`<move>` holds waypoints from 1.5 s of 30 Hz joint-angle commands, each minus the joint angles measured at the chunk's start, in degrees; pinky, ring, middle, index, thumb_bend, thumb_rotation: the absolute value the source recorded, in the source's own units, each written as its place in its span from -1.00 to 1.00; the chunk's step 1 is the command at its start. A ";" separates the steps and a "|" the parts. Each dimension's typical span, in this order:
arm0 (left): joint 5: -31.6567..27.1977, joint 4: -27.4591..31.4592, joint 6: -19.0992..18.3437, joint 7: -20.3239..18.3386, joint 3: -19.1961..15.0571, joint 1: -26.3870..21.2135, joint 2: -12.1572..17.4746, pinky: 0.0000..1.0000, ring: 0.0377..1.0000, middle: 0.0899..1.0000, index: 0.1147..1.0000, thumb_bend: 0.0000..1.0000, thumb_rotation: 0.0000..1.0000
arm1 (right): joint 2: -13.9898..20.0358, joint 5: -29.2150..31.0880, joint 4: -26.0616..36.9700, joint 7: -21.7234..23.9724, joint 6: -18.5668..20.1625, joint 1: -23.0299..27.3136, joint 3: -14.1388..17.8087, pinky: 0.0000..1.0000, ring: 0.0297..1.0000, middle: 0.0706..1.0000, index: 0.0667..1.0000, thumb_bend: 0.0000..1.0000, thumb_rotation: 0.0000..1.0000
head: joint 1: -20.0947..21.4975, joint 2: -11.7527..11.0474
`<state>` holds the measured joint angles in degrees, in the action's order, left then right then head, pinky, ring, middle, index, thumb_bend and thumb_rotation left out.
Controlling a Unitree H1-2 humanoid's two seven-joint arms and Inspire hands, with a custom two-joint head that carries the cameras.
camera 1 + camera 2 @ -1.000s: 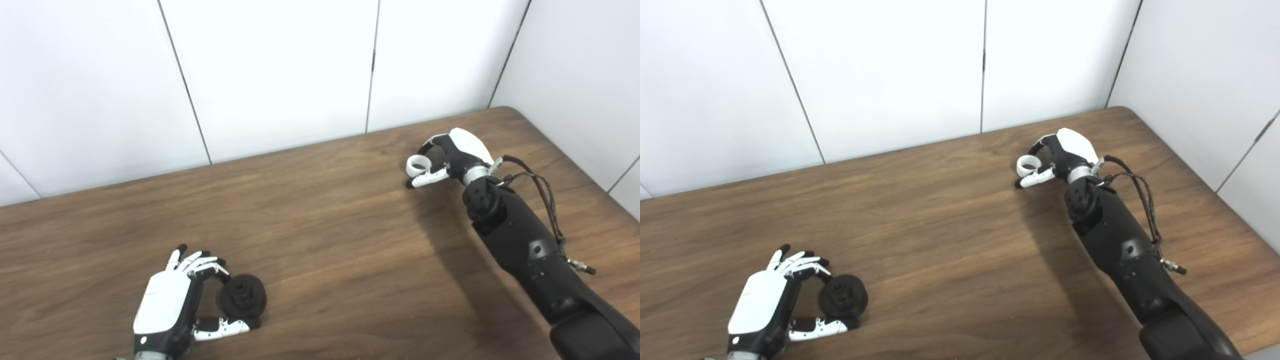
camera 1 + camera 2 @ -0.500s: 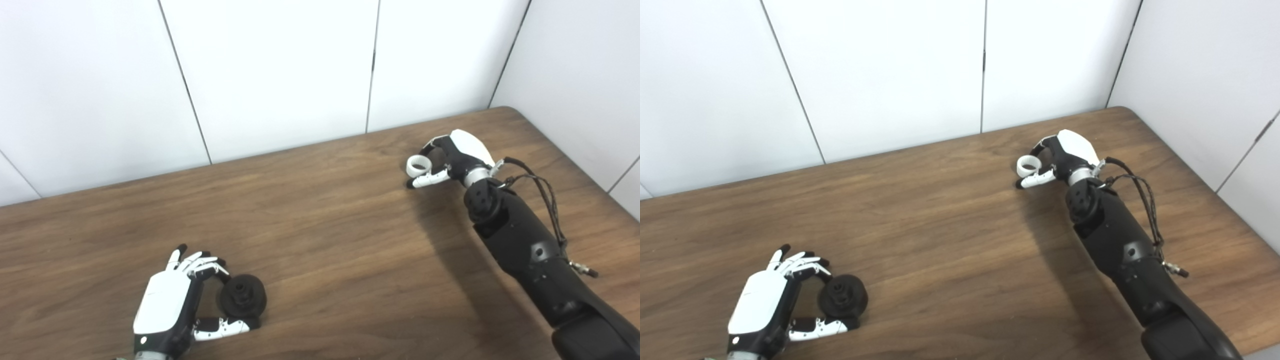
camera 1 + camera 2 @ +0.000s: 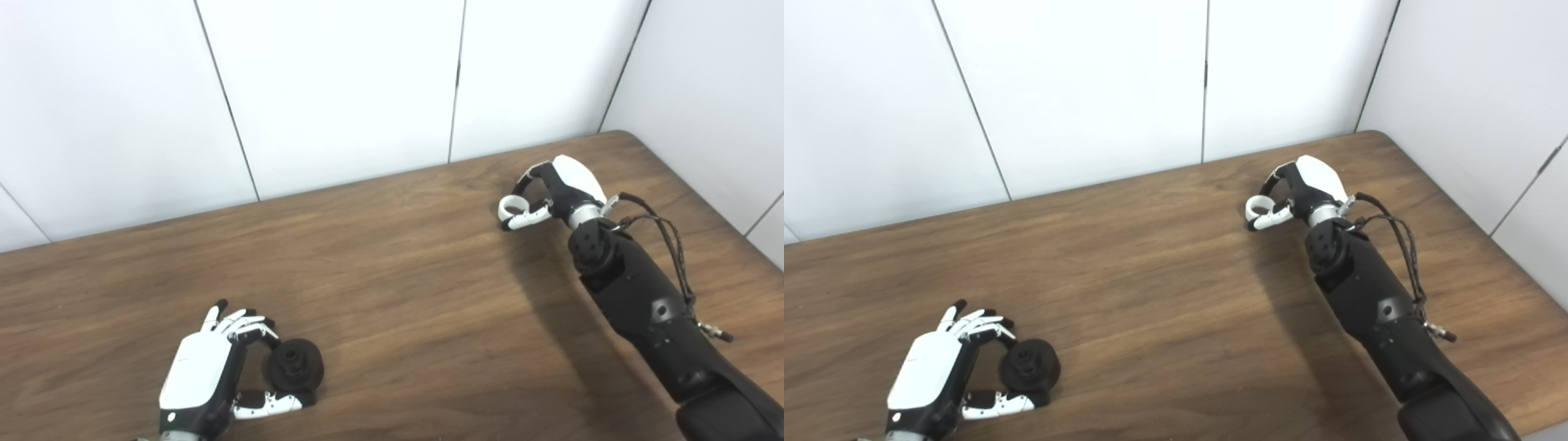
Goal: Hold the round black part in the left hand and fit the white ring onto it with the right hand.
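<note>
The right hand (image 3: 554, 195) at two o'clock pinches the white ring (image 3: 509, 208), the left hand (image 3: 205, 373) at seven o'clock cups the round black part (image 3: 295, 369); pickup seems underway, and next both must lift and meet.

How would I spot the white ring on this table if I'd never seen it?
Look to the far right part of the wooden table, where the black arm ends in the right hand. The white ring sits pinched between its fingers and thumb: a small pale hoop, unlike the round black part near the left hand.

On the table (image 3: 392, 294), the round part (image 3: 294, 368) sits near the front left, cupped by the left hand (image 3: 202, 373). Far right, toward the back, the right hand (image 3: 554, 193) pinches the ring (image 3: 509, 207), seemingly just above the tabletop.
</note>
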<state>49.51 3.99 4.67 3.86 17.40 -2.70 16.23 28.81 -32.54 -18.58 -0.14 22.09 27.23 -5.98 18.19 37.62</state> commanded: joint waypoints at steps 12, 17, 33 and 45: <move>1.06 1.41 -0.03 -0.04 -0.09 -0.66 0.11 1.00 0.70 0.43 -0.16 0.05 -0.90 | 2.17 0.01 5.76 0.01 -1.34 -1.50 -0.04 1.00 0.92 0.63 -0.10 0.04 -0.74 | -0.77 0.12; 1.70 1.20 -0.33 0.11 0.15 -0.57 -0.35 1.00 0.69 0.43 -0.16 0.05 -0.90 | 1.68 0.55 10.09 1.25 -2.47 -2.35 -0.53 0.99 0.90 0.61 -0.10 0.04 -0.74 | -1.83 0.29; 3.56 1.56 -2.22 0.42 1.89 0.05 -2.98 1.00 0.71 0.45 -0.16 0.05 -0.90 | -0.78 -3.98 31.08 12.80 0.70 -4.93 -7.37 1.00 0.94 0.67 -0.10 0.05 -0.73 | -9.21 1.57; 5.31 1.98 -3.95 0.79 3.09 0.20 -4.98 1.00 0.73 0.47 -0.16 0.05 -0.89 | -4.71 -6.26 43.03 21.37 0.04 -6.05 -11.72 1.00 0.92 0.66 -0.11 0.05 -0.73 | -13.34 3.48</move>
<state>53.76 4.57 0.75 4.55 20.01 -2.34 11.36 23.59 -37.99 21.90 21.09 23.40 19.42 -18.38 4.84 41.04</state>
